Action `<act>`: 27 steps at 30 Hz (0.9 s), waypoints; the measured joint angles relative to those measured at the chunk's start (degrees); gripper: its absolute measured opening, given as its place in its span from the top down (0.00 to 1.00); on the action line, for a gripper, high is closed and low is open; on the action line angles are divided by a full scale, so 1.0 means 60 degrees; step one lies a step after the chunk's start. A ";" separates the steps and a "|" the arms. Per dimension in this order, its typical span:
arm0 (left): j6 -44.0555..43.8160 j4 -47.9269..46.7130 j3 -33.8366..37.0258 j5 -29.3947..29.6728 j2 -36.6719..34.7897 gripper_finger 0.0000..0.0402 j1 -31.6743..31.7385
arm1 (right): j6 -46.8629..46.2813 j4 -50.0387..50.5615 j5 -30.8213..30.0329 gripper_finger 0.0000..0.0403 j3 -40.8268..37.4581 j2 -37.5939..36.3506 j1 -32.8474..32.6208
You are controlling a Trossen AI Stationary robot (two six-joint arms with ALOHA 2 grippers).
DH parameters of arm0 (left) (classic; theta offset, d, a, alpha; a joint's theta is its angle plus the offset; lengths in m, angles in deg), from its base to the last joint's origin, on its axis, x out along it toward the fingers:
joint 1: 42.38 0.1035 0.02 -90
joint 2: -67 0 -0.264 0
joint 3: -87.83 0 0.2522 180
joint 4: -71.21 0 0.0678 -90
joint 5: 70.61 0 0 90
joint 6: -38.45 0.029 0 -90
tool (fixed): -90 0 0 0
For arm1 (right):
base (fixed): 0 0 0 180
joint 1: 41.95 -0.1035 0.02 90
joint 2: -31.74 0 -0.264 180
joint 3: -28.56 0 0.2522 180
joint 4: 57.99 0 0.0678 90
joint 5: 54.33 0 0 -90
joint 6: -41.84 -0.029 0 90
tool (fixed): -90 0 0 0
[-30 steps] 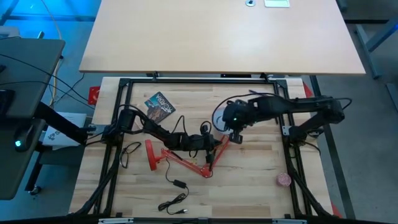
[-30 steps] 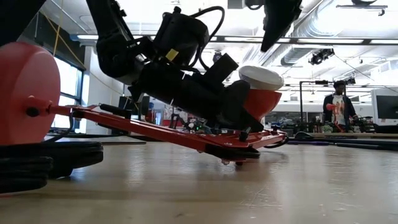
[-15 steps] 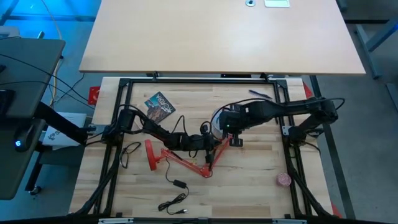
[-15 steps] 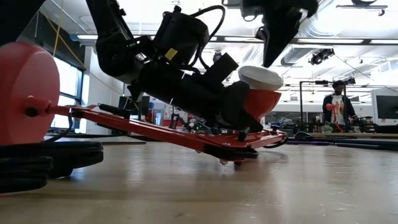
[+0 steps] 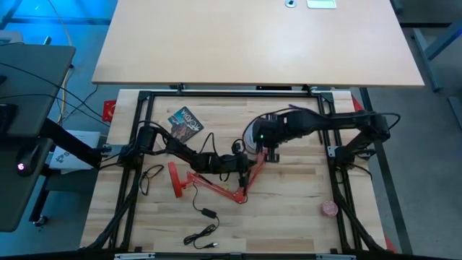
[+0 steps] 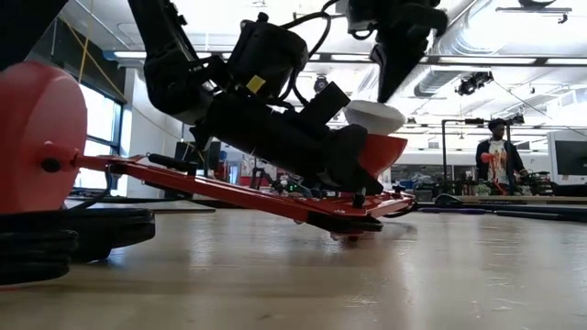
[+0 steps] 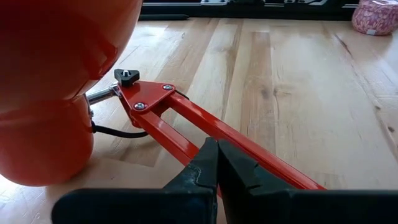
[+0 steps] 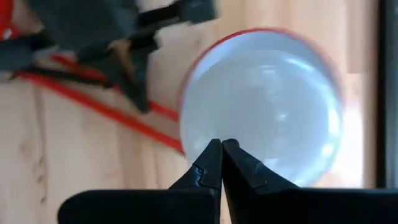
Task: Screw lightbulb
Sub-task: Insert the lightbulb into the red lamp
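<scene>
A red desk lamp lies on the table: its base (image 5: 175, 180) at the left, its folded red arm (image 5: 216, 189) in the middle. In the low view its red shade (image 6: 385, 151) opens upward with the white lightbulb (image 6: 374, 116) sitting in it, dome up. My right gripper (image 6: 381, 92) is shut and points down over the bulb's dome (image 8: 261, 112). My left gripper (image 7: 216, 149) is shut on top of the lamp's arm beside the shade (image 7: 56, 81). My left gripper lies with its shut fingers (image 7: 202, 165) across the lamp's red arm (image 7: 180, 134), a little past the arm's joint by the shade, slanting down from the table's left. No gap shows between the fingers. The arm slants, its low point (image 6: 344, 236) on the table. My right gripper has its shut tips right at the top of the bulb's dome (image 6: 371, 105), coming from above; whether they touch it, I cannot tell.
A printed packet (image 5: 185, 124) lies at the far left, a black cable with plug (image 5: 202, 215) near the front, and a pink round thing (image 5: 330, 209) at the right front. Black frame rails (image 5: 137, 144) border the table. A person (image 6: 498, 151) stands in the room behind.
My right gripper has moved toward the table's left and down, rolling at the wrist, until its shut tips stand over the bulb. The shade and bulb have shifted slightly along with the lamp's arm. My left gripper has kept still.
</scene>
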 joint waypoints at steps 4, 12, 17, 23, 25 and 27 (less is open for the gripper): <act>0.0000 -0.0004 0.0000 -0.0030 0.0000 1.00 -0.0001 | 0.0017 -0.0051 -0.0046 1.00 0.0093 -0.0030 0.0315; -0.0004 -0.0009 0.0000 -0.0100 0.0000 1.00 -0.0004 | 0.0397 -0.0862 0.0139 1.00 0.0101 -0.0005 0.0444; -0.0004 -0.0007 0.0000 -0.0162 0.0000 1.00 -0.0011 | 0.0856 -0.0842 0.0443 1.00 0.0100 0.0003 0.0476; -0.0007 -0.0007 0.0000 -0.0200 0.0000 1.00 -0.0022 | 0.1176 -0.0800 0.0939 1.00 0.0100 0.0003 0.0577; -0.0007 -0.0007 0.0000 -0.0193 0.0000 1.00 -0.0022 | 0.1409 -0.0785 0.0989 1.00 0.0100 0.0003 0.0574; -0.0007 -0.0007 0.0000 -0.0193 0.0000 1.00 -0.0022 | 0.1598 -0.0749 0.1143 1.00 0.0100 0.0003 0.0577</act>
